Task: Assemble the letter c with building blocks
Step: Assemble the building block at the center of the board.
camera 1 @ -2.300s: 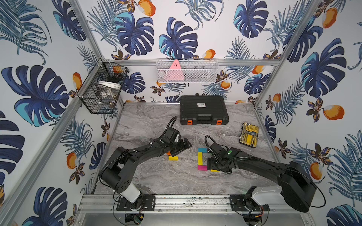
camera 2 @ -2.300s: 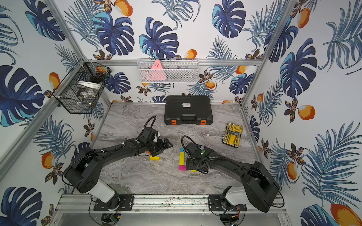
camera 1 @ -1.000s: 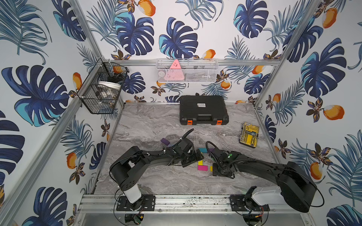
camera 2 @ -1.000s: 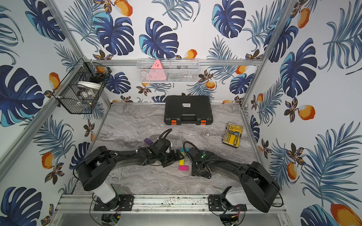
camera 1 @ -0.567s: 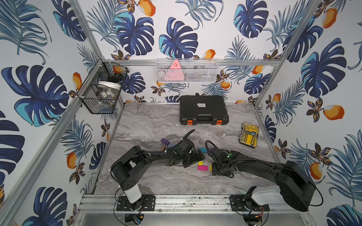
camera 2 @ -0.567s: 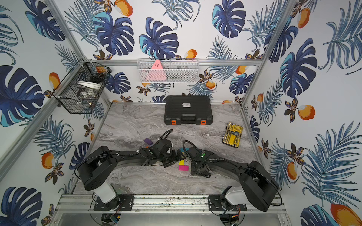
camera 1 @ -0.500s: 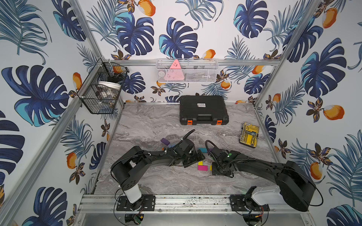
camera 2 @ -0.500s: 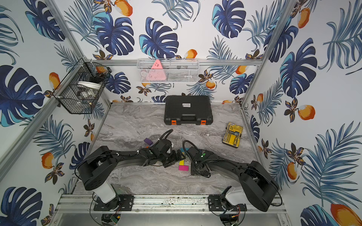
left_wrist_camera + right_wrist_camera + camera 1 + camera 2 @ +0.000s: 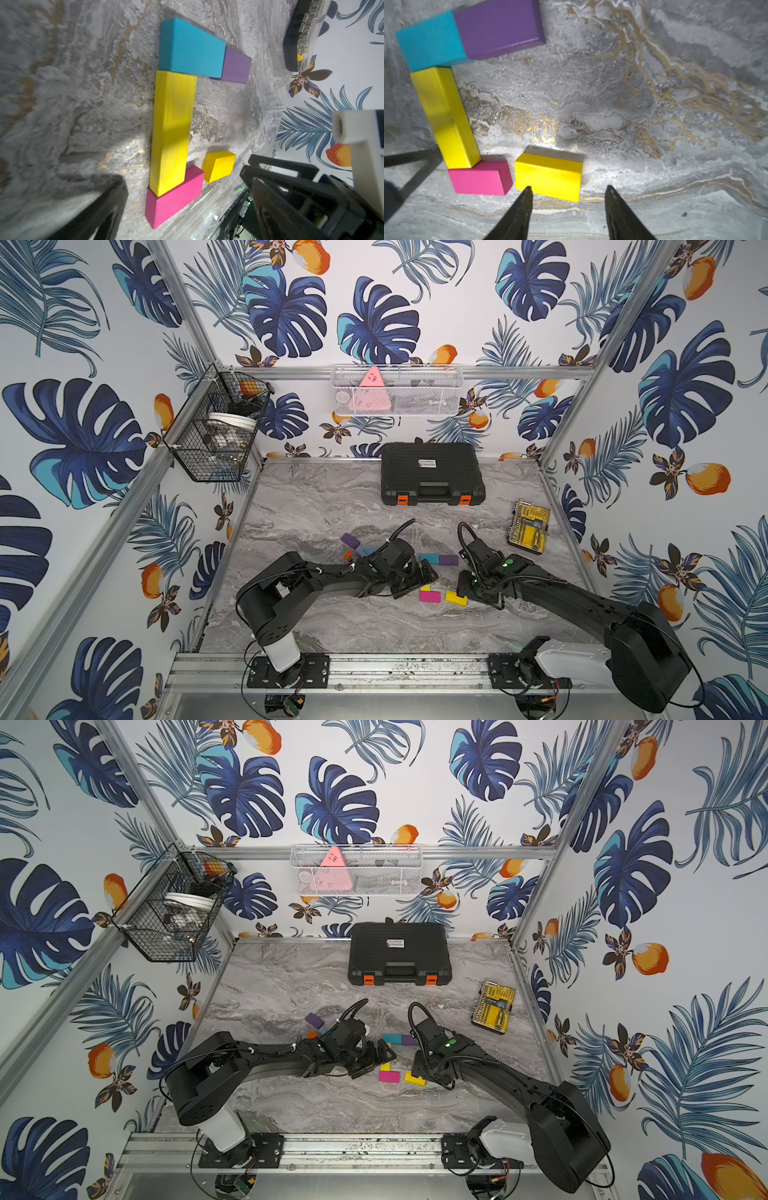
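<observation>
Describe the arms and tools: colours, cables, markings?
Both matte black with rounded joints: left arm and right arm, each on a white base segment. A black cable loops at each wrist. The right wrist has a green light. The right tool has slim tapered black fingers; the left tool is black too.

surface: marble table [image 9: 316, 506] | on it: building blocks [image 9: 430, 596]; black case [image 9: 432, 479]; drill-bit case [image 9: 528, 531]

Matt paint over faintly grained wood: long yellow block [image 9: 172, 133], teal block [image 9: 191, 47], magenta block [image 9: 174, 199]. Slight satin sheen: purple block [image 9: 498, 27]. Stone-look marbled grey, rough and grainy, matt: surface [image 9: 654, 104]. Smooth matt black plastic: right pincer [image 9: 569, 187].
</observation>
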Controlling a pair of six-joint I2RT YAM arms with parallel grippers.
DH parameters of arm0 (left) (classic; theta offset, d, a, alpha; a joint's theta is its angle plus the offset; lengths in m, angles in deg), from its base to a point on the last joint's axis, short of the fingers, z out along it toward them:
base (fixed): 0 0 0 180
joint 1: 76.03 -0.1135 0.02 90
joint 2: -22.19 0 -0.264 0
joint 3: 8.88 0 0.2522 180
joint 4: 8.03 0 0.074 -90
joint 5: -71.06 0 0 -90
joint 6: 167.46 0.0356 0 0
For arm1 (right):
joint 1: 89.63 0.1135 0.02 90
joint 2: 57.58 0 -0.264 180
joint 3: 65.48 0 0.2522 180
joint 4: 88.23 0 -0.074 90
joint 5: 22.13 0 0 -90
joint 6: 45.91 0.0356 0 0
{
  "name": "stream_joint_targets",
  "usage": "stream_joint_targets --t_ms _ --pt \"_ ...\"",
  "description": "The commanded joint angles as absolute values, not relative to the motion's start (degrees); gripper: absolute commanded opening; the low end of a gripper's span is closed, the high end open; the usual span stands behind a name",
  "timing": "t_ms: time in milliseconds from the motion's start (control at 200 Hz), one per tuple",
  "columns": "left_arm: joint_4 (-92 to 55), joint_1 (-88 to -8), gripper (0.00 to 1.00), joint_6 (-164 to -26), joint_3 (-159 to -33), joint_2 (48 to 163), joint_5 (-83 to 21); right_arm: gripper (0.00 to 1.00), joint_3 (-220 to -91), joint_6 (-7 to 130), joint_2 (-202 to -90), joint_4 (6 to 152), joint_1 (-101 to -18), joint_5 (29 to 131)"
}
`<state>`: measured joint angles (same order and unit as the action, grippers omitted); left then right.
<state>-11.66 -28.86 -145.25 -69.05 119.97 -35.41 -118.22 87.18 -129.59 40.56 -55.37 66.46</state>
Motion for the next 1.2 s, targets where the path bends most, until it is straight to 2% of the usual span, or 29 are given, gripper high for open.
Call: stream_joint_targets --t_ms 0,635,1191 --pt "-11.92 -28.49 0.99 -147.04 -68.76 119.84 -34.05 0.57 -118.17 88.57 -130.5 43.39 -56.41 71.35" --pt "-10.81 -27.7 0.99 -147.56 -68.77 120.81 -34.05 0.61 -114.74 90.71 -131.69 46.49 -58.56 76.6" --pt "-10.45 -27.4 0.99 -147.53 -69.12 121.29 -34.32 0.54 -116.32 88.08 -135.79 49.0 -58.6 77.45"
